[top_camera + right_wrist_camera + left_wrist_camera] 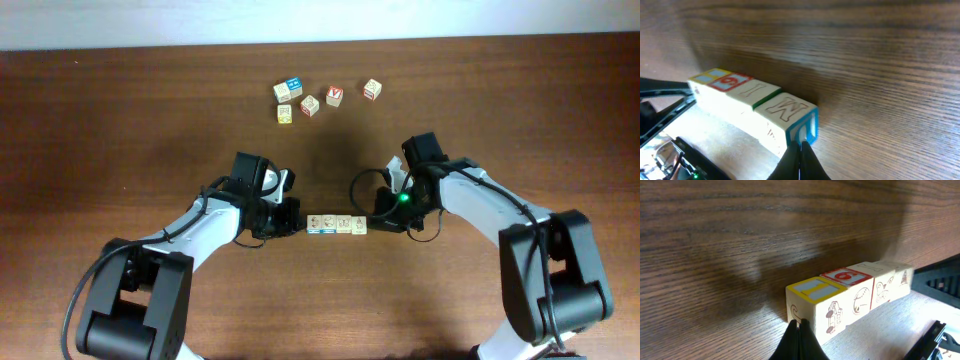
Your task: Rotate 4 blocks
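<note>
Pale wooden row of four blocks [336,224] lies mid table [120,120], btwn the arms. Both pincers clenched, empty: left gripper [799,331] tip at the yellow-framed end cube [816,292], right gripper [801,150] tip against the blue-edged end cube [790,112]. Looks like the squeeze-and-turn step. Next needs opposed sweeps w/ even pressure, else the row buckles. Bare wood all round; spare cubes [309,105] well apart, far side.

From overhead we cannot read the faces of the row of four blocks [336,224]: too small. We can make out some faces of the loose cubes [309,105], though small. The bottom edge cuts off the left arm [140,290] and right arm [555,280]. In the wrist views the jaws, cropped below, cover part of the yellow-framed block [815,305] and the blue-edged block [785,117].
</note>
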You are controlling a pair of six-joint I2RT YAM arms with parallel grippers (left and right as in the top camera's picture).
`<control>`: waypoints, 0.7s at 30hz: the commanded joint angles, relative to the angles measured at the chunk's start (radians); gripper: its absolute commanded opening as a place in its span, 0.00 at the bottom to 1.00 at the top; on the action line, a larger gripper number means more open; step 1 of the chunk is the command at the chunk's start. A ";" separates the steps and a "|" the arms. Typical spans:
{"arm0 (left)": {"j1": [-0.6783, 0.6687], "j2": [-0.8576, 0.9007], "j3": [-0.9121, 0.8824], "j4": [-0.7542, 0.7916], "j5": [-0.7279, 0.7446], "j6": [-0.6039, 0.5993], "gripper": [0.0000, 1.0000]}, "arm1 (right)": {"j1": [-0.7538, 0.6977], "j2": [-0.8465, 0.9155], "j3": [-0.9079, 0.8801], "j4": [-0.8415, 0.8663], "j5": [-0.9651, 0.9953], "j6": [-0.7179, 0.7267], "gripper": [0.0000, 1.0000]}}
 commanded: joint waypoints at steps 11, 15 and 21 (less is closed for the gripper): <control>-0.003 0.008 -0.007 -0.002 0.026 0.023 0.00 | 0.000 0.125 -0.008 0.050 -0.113 -0.007 0.04; -0.003 0.008 -0.007 -0.002 0.026 0.023 0.00 | -0.005 0.115 -0.008 0.053 -0.139 -0.047 0.04; -0.003 0.008 -0.007 -0.002 0.026 0.023 0.00 | -0.005 0.025 -0.008 0.055 -0.138 -0.070 0.04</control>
